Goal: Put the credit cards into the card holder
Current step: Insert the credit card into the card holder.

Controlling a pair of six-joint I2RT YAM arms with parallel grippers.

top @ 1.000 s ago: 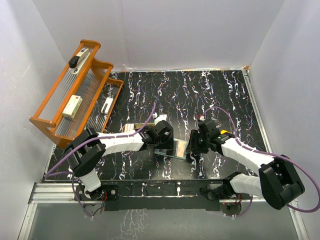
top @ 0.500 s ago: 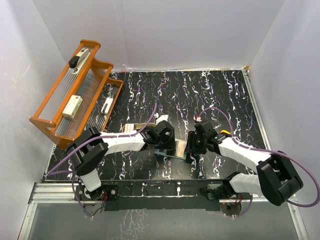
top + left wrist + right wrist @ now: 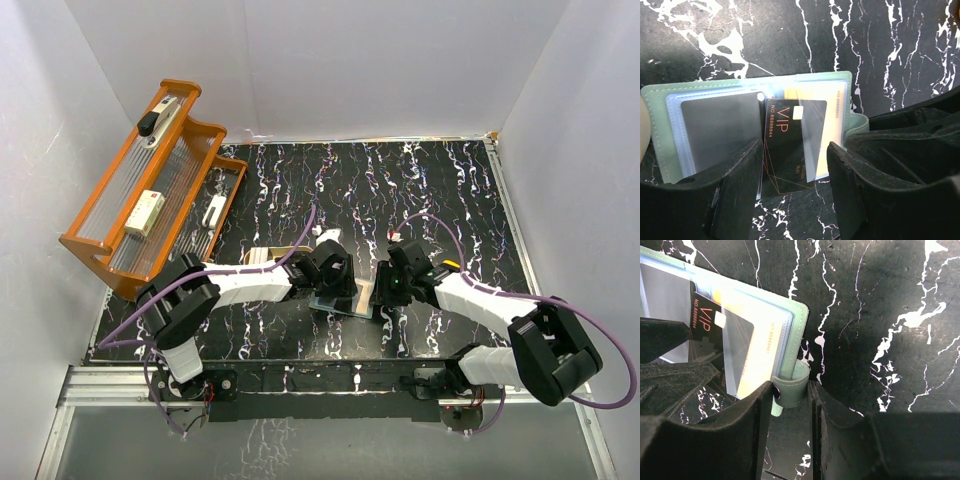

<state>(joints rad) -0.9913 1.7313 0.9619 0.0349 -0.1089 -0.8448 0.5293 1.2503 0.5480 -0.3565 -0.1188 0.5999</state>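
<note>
Left tool straddles the black card without gripping it, one finger near each long edge. The card's far end lies over the middle of the open card holder, and its near end sticks out past the holder's near edge. Right tool is closed on the snap tab at the holder's right edge, which seems to anchor the holder on the counter.

By its look the black card is light, stiff and slick, and thin enough to bow if squeezed hard across its width. An edge grip would suit it. It is already partly inside the right-hand clear sleeve. The holder looks soft and floppy, so the tab is a sound place to hold it.

Counted, there is one holder and there are three cards in view. Besides the black one, a yellow card sits in the holder's right-hand sleeve. A grey rectangle, probably a card, fills the left-hand sleeve. Just left of the holder a tan thing shows, mostly hidden, and what it is cannot be told. Far to the holder's left stands one orange rack with a few small items.
</note>
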